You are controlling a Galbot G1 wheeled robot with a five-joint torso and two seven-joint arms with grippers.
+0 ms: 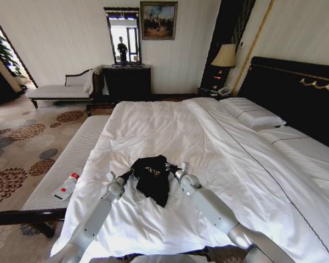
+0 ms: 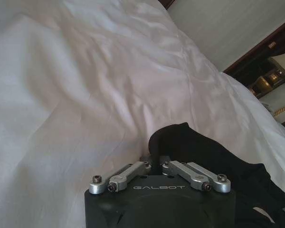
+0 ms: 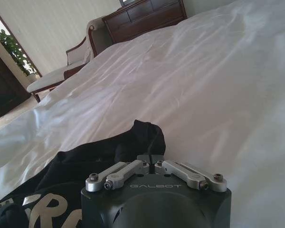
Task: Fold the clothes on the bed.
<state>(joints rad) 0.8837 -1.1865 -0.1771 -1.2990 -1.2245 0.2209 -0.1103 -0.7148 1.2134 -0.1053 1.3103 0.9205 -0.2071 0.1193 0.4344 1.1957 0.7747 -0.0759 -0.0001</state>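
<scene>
The clothes are a black T-shirt (image 1: 152, 176) with white lettering, bunched on the near part of the bed (image 1: 170, 131), which has white sheets. My left gripper (image 1: 129, 174) is closing on the shirt's left edge. My right gripper (image 1: 169, 167) is shut on its right edge. In the left wrist view the gripper (image 2: 154, 160) pinches a fold of black fabric (image 2: 199, 147) over the white duvet (image 2: 76, 95). The right wrist view has the other gripper (image 3: 151, 158) clamped on the shirt (image 3: 109, 152), with part of the white lettering showing beside it.
A narrow white-cushioned bench (image 1: 71, 159) runs along the bed's left side with a white red-capped bottle (image 1: 66, 187) on it. Pillows (image 1: 252, 114) and a dark headboard (image 1: 296, 90) are at the right. A chaise (image 1: 60, 90) and a dark dresser (image 1: 127, 82) stand by the far wall.
</scene>
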